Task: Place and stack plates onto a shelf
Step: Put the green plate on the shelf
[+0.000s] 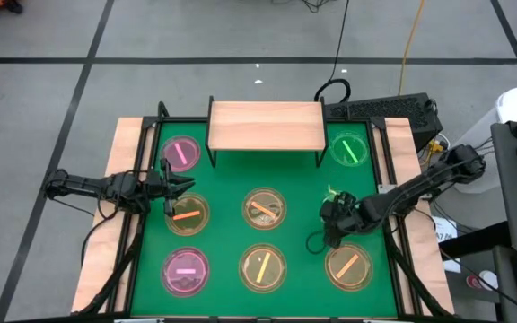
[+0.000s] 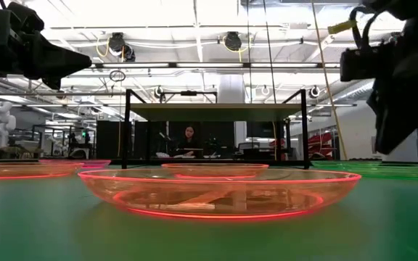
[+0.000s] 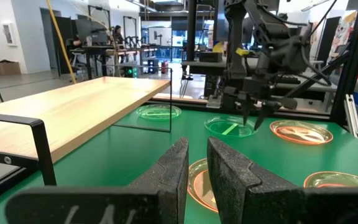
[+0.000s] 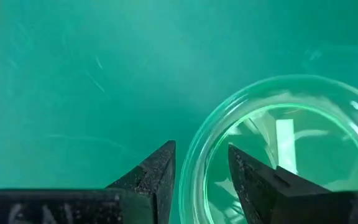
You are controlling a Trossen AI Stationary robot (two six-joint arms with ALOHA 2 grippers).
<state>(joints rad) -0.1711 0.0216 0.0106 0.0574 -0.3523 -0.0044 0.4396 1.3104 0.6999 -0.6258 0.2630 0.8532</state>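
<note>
high view shows the left gripper (image 1: 184, 186) hovering over the green mat (image 1: 223, 193) between a pink plate (image 1: 180, 152) and an amber plate (image 1: 187, 213), its fingers a narrow gap apart and empty. the wooden shelf (image 1: 265, 125) stands bare at the mat's far edge. right gripper (image 1: 331, 221) points down, its open fingers straddling the rim of a green plate (image 4: 278, 149).

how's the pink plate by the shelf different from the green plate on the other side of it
The pink plate glows pink with a slanted pink bar and sits near the left gripper. The green plate glows green with a green bar, beyond the shelf's right end. Both are round, translucent, flat on the mat.
</note>
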